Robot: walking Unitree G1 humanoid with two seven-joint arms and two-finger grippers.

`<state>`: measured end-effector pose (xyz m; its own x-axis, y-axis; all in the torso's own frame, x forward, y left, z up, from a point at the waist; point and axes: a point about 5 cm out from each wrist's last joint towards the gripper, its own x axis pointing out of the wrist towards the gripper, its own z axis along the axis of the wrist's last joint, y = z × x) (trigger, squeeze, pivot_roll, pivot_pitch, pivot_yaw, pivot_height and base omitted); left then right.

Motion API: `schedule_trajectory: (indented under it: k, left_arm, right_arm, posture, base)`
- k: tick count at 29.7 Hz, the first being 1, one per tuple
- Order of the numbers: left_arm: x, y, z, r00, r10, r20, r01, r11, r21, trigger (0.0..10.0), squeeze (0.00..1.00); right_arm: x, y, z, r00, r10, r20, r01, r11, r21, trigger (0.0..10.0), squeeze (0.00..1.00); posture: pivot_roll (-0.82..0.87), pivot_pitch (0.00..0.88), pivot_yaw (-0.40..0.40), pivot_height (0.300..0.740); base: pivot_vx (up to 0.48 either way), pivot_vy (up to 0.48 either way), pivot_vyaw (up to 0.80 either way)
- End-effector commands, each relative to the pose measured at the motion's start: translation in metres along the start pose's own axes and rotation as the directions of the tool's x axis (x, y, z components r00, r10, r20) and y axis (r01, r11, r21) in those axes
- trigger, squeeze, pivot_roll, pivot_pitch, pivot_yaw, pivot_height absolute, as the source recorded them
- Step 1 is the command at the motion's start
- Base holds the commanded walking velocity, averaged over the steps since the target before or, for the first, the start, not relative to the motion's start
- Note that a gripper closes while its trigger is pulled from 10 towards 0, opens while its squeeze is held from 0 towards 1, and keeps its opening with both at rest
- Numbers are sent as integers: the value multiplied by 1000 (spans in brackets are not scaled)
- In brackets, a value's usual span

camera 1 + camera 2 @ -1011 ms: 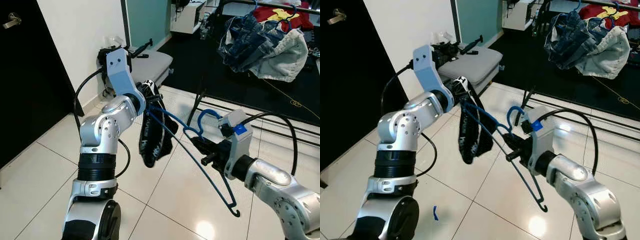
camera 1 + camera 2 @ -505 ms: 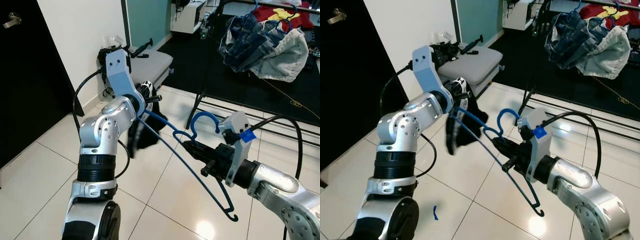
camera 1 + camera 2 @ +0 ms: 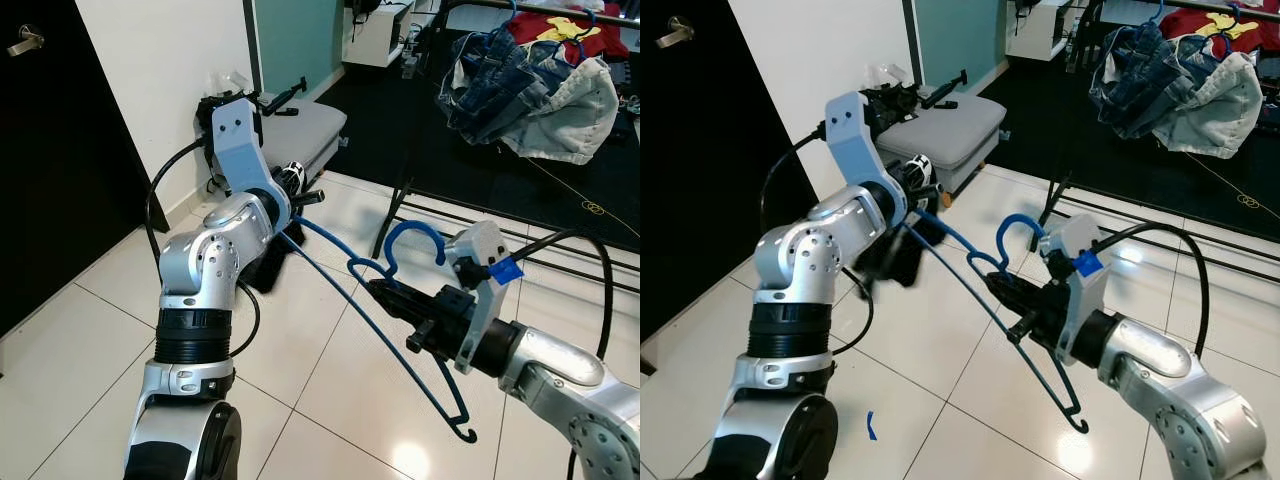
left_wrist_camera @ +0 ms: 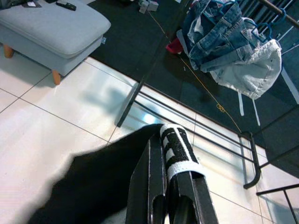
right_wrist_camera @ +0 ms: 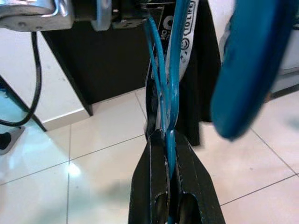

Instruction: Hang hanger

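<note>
While right fingers [image 3: 385, 292] clamp blue hanger [image 3: 372, 312], left fingers [image 4: 174, 173] pinch black garment [image 3: 892, 258].

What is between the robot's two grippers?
The blue hanger spans the gap in both eye views: the right gripper pinches it just below its hook, while the left gripper grips the black garment at its far end.

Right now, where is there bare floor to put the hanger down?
Bare white tiles lie between the two arms, and more between the left arm and the dark door. It is crowded ahead: grey ottoman, black rack legs, hanging jeans.
</note>
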<state>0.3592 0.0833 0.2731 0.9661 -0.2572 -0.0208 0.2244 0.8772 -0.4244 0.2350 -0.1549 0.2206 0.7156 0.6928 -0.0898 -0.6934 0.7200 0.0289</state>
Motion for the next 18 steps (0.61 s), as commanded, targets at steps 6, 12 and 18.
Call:
schedule_trajectory:
  k: [6,12,18]
  left_arm:
    - [0,4,-1,1000,18,1,-18,1000,1,10000,0]
    - [0,6,-1,1000,26,5,-26,1000,1,10000,0]
    - [0,6,-1,1000,28,4,-28,1000,0,10000,0]
  right_arm:
    - [-8,-1,1,1000,-7,5,7,1000,-7,10000,0]
    - [-18,-1,-3,1000,-6,-12,6,1000,6,10000,0]
    - [-27,-1,-8,999,-10,-42,10,1000,11,10000,0]
  posture:
    - [-54,108,56,740]
    - [-54,113,54,740]
    - [-57,116,57,740]
  base:
    - [0,0,0]
    - [0,0,0]
    - [0,0,0]
